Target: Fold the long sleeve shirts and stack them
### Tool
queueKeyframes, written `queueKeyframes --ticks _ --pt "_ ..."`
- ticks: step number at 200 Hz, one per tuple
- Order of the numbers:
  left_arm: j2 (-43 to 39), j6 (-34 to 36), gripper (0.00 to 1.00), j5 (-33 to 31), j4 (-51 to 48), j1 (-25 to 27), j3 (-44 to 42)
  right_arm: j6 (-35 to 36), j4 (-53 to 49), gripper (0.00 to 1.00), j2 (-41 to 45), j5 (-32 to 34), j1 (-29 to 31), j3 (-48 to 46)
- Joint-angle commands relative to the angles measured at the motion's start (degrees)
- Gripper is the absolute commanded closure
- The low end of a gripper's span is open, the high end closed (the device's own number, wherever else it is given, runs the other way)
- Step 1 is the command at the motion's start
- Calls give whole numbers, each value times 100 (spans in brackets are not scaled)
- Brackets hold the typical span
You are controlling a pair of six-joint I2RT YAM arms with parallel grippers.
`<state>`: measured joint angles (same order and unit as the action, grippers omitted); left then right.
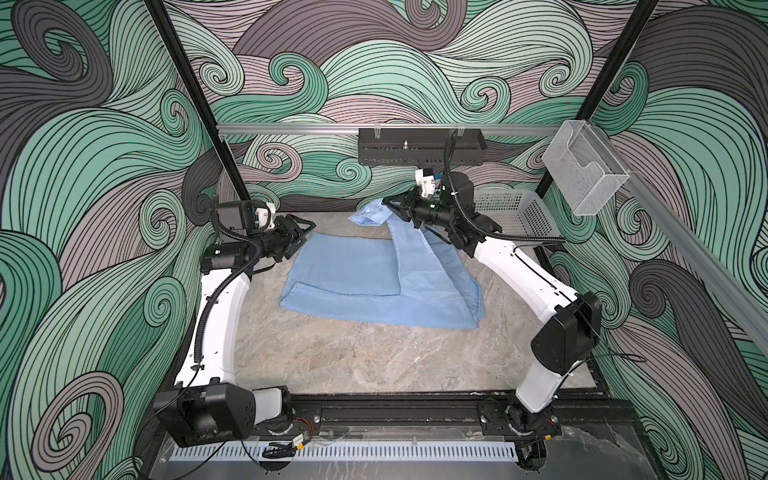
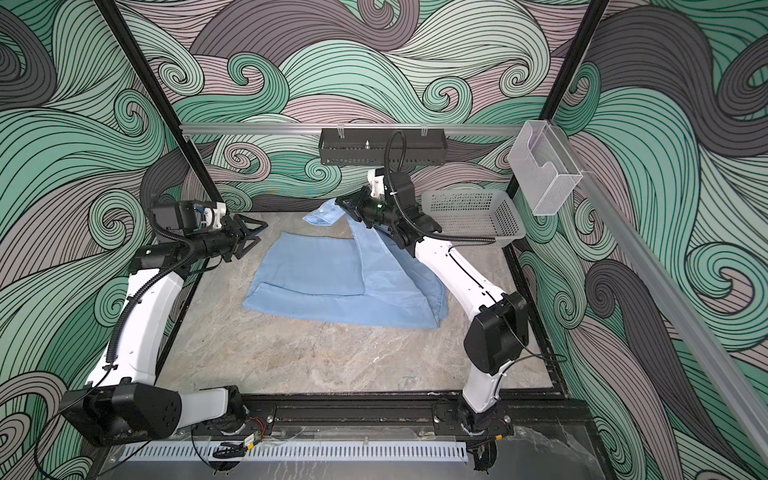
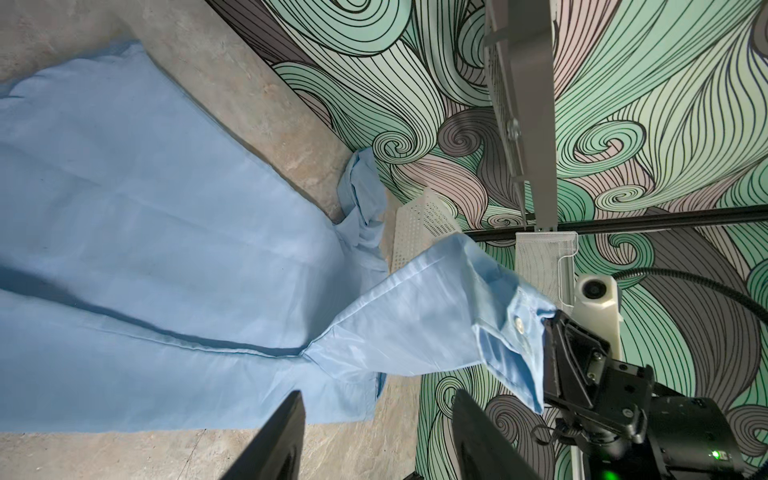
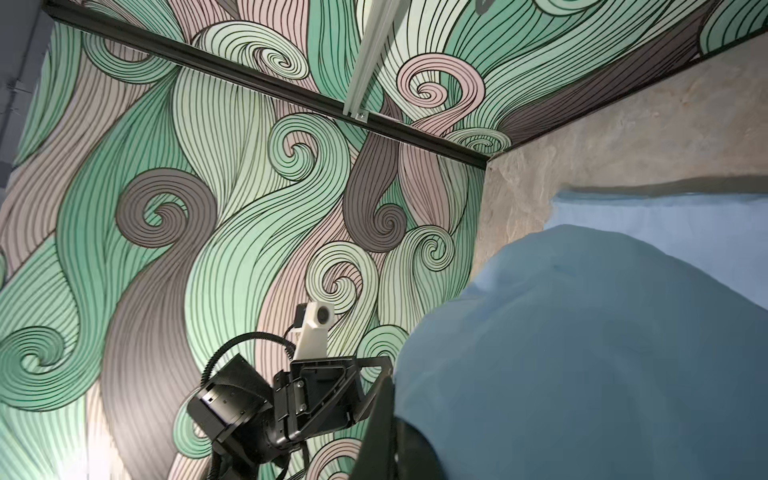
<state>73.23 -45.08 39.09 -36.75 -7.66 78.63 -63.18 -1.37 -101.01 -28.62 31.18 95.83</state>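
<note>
The light blue shirt (image 1: 357, 282) lay on the bench (image 1: 353, 365), in the far half, a little closer to the left edge than to the right. Its body was flat and partly folded, with one layer over another and a long fold line across it, as both top views showed (image 2: 316, 282).

The right pincer (image 1: 388, 205) was above the far edge of the bench, near the middle. It was pressed together on the cuff (image 1: 368, 216) of one sleeve (image 1: 409, 249). In the left wrist view the cuff (image 3: 511, 332), with one small white button, sat in the black jaws of this pincer (image 3: 552, 332). The sleeve was lifted from the bench and ran down from the pincer to the right part of the shirt body. In the right wrist view blue cloth (image 4: 582, 353) covered a big part of the picture, close to the camera.

The left pincer (image 1: 305, 235) was beside the far left corner of the shirt. Its jaws were spread and held nothing. In its own wrist view the two dark fingers (image 3: 282, 432) stood apart over the edge of the cloth. I could not tell if they touched it.

A pale perforated basket (image 1: 515, 212) stood in the far right corner of the bench, behind the right arm and apart from the shirt.
</note>
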Motion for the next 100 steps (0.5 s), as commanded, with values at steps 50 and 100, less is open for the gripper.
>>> queueKeyframes --ticks 50,100 --pt "-367 -11 39 127 89 -331 -926 -178 1924 100 -703 841 1195 -2497" --pt "-656 27 38 433 -240 -314 -2017 -1109 3567 100 -811 1215 1514 -3865"
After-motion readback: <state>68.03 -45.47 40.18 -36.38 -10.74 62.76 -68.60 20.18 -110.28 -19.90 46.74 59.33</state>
